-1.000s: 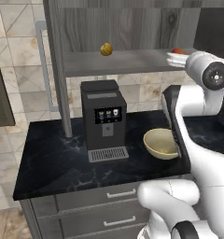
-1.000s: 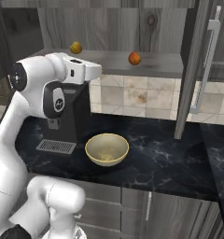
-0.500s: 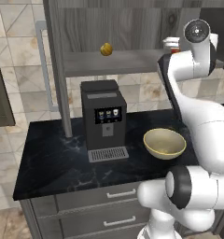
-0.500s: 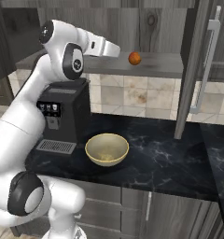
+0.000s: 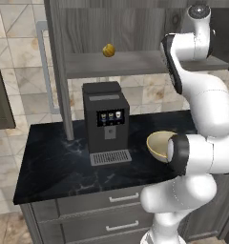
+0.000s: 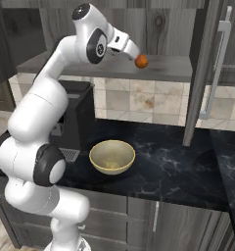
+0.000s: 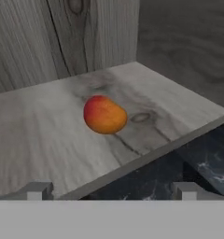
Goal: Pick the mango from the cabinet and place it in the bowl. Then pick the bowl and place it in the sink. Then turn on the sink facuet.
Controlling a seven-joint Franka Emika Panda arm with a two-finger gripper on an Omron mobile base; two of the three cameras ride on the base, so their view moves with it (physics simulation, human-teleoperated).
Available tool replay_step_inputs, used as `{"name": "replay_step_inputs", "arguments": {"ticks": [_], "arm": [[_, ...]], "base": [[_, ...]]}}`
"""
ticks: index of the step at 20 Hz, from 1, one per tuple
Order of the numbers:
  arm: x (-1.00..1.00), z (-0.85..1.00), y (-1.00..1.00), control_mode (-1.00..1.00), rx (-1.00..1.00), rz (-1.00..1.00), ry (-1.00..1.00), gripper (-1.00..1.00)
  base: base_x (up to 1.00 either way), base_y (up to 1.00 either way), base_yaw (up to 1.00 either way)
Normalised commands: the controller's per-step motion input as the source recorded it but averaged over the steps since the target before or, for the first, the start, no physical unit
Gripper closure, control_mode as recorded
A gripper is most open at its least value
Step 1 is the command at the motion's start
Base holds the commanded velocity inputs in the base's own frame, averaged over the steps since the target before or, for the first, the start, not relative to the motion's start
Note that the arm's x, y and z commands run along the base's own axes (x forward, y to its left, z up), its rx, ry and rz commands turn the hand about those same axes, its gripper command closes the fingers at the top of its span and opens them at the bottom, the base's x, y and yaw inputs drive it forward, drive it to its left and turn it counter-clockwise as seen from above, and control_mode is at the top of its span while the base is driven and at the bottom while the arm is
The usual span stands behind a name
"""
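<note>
One mango (image 7: 104, 115) lies on the cabinet (image 7: 48, 140) shelf, just ahead of my gripper (image 7: 114, 189), centred between its fingertips (image 7: 37, 189); I see the jaws spread wide, holding nothing.

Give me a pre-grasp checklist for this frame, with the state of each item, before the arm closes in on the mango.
1. Tool open: ok, both finger tips stand wide apart in the hand view.
2. Tool empty: ok, nothing sits between the tips.
3. Mango in sight and roughly centred ahead of the tool: ok.
4. Mango resting free on the cabinet shelf: ok, nothing lies beside it on the plank.
5. Tool around the mango: not ok, the fruit lies ahead of the tips, apart from them.
6. Bowl upright on the counter, ready to receive: ok, its inside looks bare.
7. Small yellow fruit further along the shelf, clear of the approach: ok.
</note>
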Motion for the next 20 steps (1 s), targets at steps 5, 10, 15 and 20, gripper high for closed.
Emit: {"name": "replay_step_inputs", "arguments": {"ticks": [5, 10, 15, 20], "arm": [[0.45, -0.08, -0.04, -1.0, 0.03, 0.0, -0.01, -1.0], [0.64, -0.2, -0.03, -1.0, 0.0, 0.0, -0.02, -1.0], [0.68, -0.37, -0.18, -1.0, 0.0, 0.0, 0.0, -1.0], [0.48, -0.15, -0.34, -1.0, 0.0, 0.0, 0.0, -1.0]], "base": [[0.0, 0.0, 0.0], [0.0, 0.0, 0.0], [0.0, 0.0, 0.0], [0.0, 0.0, 0.0]]}}
